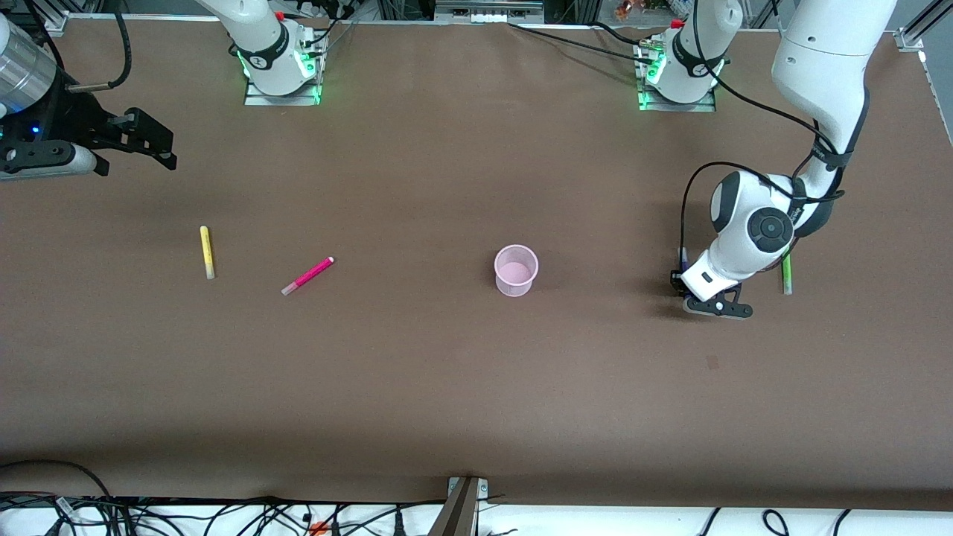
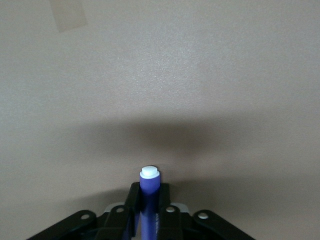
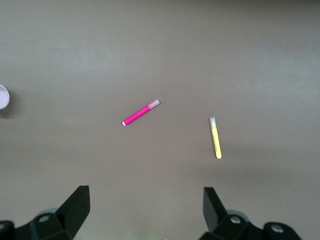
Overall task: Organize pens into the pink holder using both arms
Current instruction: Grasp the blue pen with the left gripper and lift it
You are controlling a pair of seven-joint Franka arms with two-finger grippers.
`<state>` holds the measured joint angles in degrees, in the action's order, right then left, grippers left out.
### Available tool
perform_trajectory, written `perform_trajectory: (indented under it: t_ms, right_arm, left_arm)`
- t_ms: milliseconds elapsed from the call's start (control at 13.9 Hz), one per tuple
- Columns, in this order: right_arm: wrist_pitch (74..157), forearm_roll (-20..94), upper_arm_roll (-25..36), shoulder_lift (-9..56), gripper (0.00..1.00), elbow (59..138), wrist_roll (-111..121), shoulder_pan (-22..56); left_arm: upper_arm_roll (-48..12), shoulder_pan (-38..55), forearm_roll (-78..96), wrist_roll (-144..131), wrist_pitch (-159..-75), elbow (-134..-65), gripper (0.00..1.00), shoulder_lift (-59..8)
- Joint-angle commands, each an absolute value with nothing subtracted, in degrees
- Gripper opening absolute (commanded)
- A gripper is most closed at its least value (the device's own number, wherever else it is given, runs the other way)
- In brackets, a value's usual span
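My left gripper (image 1: 682,281) is low at the table toward the left arm's end, shut on the dark purple-blue pen (image 2: 150,183), whose white tip sticks out past the fingers. The green pen (image 1: 786,274) lies beside it, partly hidden by the left arm. The pink holder (image 1: 516,269) stands upright mid-table and looks empty. The magenta pen (image 1: 307,275) and the yellow pen (image 1: 207,251) lie toward the right arm's end. They also show in the right wrist view, magenta (image 3: 141,112) and yellow (image 3: 216,138). My right gripper (image 1: 160,149) is open and empty, up in the air over the table's right-arm end.
The arm bases (image 1: 283,67) stand along the table edge farthest from the front camera. Cables (image 1: 223,514) run along the nearest edge. A small dark mark (image 1: 712,362) is on the brown table. The holder's rim (image 3: 2,96) shows in the right wrist view.
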<state>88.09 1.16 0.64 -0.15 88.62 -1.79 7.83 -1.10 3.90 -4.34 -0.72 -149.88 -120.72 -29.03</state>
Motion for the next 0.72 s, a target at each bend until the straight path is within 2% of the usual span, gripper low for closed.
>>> perform_trajectory:
  t_ms: [0, 72, 215, 503, 646]
  right_arm:
    - [87.98, 1.93, 0.53, -1.41, 1.00, 89.56, -1.32, 7.82]
    - [88.15, 1.93, 0.53, -1.41, 1.00, 89.56, -1.32, 7.82]
    - [88.15, 1.93, 0.53, -1.41, 1.00, 89.56, -1.32, 7.91]
    - [87.89, 1.93, 0.53, -1.41, 1.00, 89.56, -1.32, 7.91]
    - [88.15, 1.93, 0.62, -1.41, 1.00, 89.56, -1.32, 7.91]
  left_arm:
    - [-1.14, 4.30, -5.89, -0.70, -149.24, -120.32, 0.00, -28.31]
    - [-1.14, 4.48, -5.89, -0.88, -148.80, -120.32, 0.00, -27.00]
    - [-2.45, 4.40, -5.89, -0.53, -141.64, -118.75, 0.00, -23.57]
    - [-7.11, 4.31, -2.13, -0.88, -118.35, -105.68, 0.00, -21.09]
    - [-8.96, 4.31, 4.36, -0.27, -113.13, -100.04, 0.00, -21.27]
